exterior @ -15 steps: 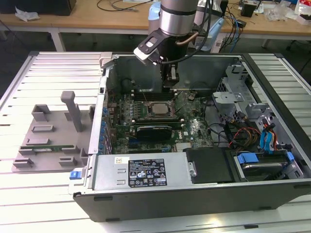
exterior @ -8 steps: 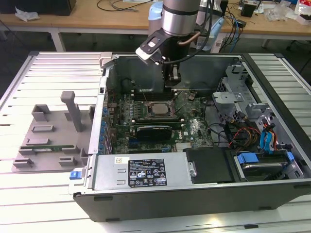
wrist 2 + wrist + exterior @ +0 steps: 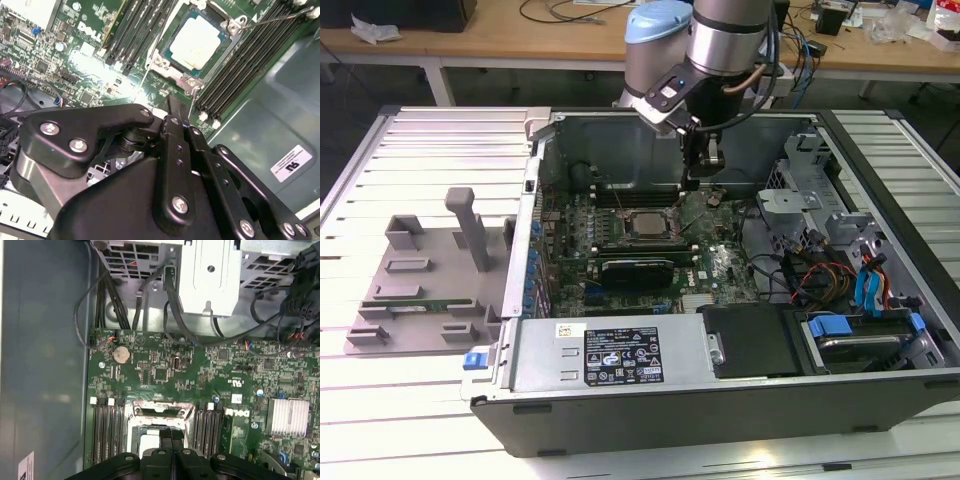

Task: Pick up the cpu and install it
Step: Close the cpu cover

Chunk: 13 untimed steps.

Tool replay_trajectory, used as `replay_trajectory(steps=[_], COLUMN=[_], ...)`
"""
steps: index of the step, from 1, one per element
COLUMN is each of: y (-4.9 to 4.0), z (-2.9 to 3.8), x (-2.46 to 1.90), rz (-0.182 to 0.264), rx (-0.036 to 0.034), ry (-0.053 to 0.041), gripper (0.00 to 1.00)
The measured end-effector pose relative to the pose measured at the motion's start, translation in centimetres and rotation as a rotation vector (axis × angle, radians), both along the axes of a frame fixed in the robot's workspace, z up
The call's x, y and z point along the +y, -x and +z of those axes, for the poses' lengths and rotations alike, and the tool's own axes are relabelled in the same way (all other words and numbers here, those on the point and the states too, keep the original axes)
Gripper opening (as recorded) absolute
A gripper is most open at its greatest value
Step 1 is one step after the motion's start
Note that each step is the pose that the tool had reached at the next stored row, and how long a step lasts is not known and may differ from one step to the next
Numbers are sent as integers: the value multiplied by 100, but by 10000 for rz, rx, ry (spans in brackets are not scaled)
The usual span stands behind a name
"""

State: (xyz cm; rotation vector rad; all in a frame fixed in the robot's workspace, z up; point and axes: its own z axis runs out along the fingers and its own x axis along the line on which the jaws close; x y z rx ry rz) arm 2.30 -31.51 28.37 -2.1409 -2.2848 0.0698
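The cpu (image 3: 646, 224) lies flat in the socket on the green motherboard (image 3: 720, 265) inside the open computer case, its silver top facing up. In the second wrist view the cpu (image 3: 199, 41) sits square within the metal socket frame (image 3: 172, 75). My gripper (image 3: 694, 183) hangs just above the board, a little toward the exterior view's right of the cpu and apart from it. Its black fingers are shut with nothing between them in both wrist views (image 3: 174, 106) (image 3: 170, 434). In the first wrist view they cover part of the cpu (image 3: 148, 442).
Black memory slots (image 3: 240, 65) flank the socket on both sides. A silver heatsink (image 3: 289, 416) and a drive cage (image 3: 800, 170) with cables stand nearby. Case walls (image 3: 535, 200) surround the board. A grey fixture tray (image 3: 420, 285) with a green memory stick (image 3: 410, 306) lies outside the case.
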Motion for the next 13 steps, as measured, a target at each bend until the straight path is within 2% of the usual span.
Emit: replay_trajectory(steps=[6,7,8,9,13], y=[-103,-171,-319,-360,-401], z=[0,-1,-47,-89,-210], x=[0,0,2,5,9], rz=[-1,1,-1,2,0], rx=[3,5,26,38,64], ry=[0,0,1,3,2], gripper=[11,11,11,11,11])
